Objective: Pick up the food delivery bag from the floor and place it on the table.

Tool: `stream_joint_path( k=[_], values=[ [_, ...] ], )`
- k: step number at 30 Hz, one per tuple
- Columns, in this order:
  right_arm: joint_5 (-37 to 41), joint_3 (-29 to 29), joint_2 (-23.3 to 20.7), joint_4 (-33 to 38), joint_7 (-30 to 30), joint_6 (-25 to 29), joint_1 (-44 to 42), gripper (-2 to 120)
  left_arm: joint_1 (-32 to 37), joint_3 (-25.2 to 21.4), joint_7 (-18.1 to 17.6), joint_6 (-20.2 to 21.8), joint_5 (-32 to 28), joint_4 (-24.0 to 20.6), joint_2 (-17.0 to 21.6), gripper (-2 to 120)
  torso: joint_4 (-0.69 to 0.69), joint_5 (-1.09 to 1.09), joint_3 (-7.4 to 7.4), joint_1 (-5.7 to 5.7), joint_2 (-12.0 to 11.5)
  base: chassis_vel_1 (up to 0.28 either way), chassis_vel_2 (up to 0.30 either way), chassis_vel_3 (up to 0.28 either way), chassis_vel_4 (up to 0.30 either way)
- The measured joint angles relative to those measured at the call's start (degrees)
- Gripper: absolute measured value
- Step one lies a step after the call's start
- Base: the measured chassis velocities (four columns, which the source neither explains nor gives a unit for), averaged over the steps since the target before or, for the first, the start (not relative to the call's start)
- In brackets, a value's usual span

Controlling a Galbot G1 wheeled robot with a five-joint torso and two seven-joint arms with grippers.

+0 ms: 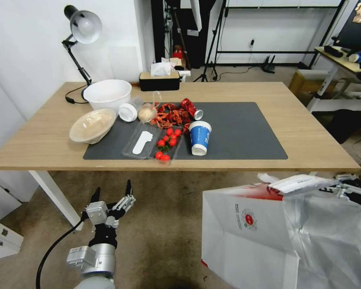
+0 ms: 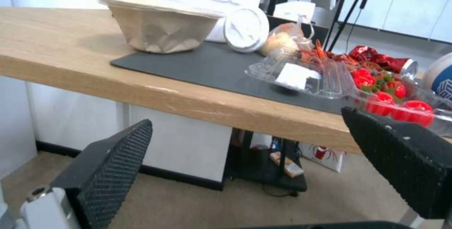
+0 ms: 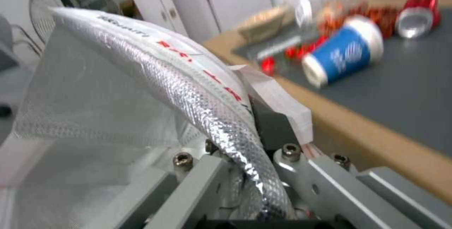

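The food delivery bag (image 1: 244, 237) is white with a small round red logo and stands open at the lower right, in front of the table's front edge (image 1: 228, 165). Its foil-lined rim (image 3: 197, 84) is pinched in my right gripper (image 3: 256, 116), which is shut on it at the bag's top right (image 1: 343, 188). Its base is out of view, so I cannot tell whether it touches the floor (image 1: 164, 228). My left gripper (image 1: 112, 192) hangs open and empty below the table's front left, its black fingers (image 2: 113, 172) spread wide.
The dark mat (image 1: 244, 132) carries a blue-and-white cup (image 1: 199, 137), a tray of tomatoes (image 1: 167, 145), a crushed red can (image 1: 191, 108) and bowls (image 1: 93, 125); its right half is bare. A white table leg (image 1: 54, 196) stands near my left gripper. A desk lamp (image 1: 83, 28) rises at back left.
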Motion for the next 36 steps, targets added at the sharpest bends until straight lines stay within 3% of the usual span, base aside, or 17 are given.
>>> stream_joint_path(
  k=[8, 19, 23, 36],
  values=[
    [13.8, 1.1, -0.6, 2.3, 6.0, -1.6, 0.8, 0, 0.1, -0.1, -0.4, 0.0, 0.2, -0.4, -0.3, 100, 0.01, -0.01, -0.01, -0.01, 0.0, 0.000, 0.000, 0.000, 0.000],
    [23.7, -0.2, 0.3, 4.6, 12.3, -0.7, 2.1, 0, 0.4, -0.6, -0.9, -0.2, 0.3, -0.6, -0.1, 100, 0.00, -0.01, -0.01, -0.01, 0.0, 0.000, 0.000, 0.000, 0.000],
    [31.1, -1.4, 1.6, 7.0, 17.1, 0.9, 2.9, 0, 0.6, -0.7, -0.9, -0.4, 0.3, -0.7, -0.1, 100, 0.00, -0.01, -0.02, -0.01, 0.0, 0.000, 0.000, 0.000, 0.000],
    [39.2, -2.9, 4.7, 12.8, 34.1, 9.5, 4.4, 0, 0.7, -0.6, -1.3, -0.6, 0.5, -0.8, 0.1, 100, 0.01, -0.01, -0.02, -0.02, 0.0, 0.000, 0.000, 0.000, 0.000]
  ],
)
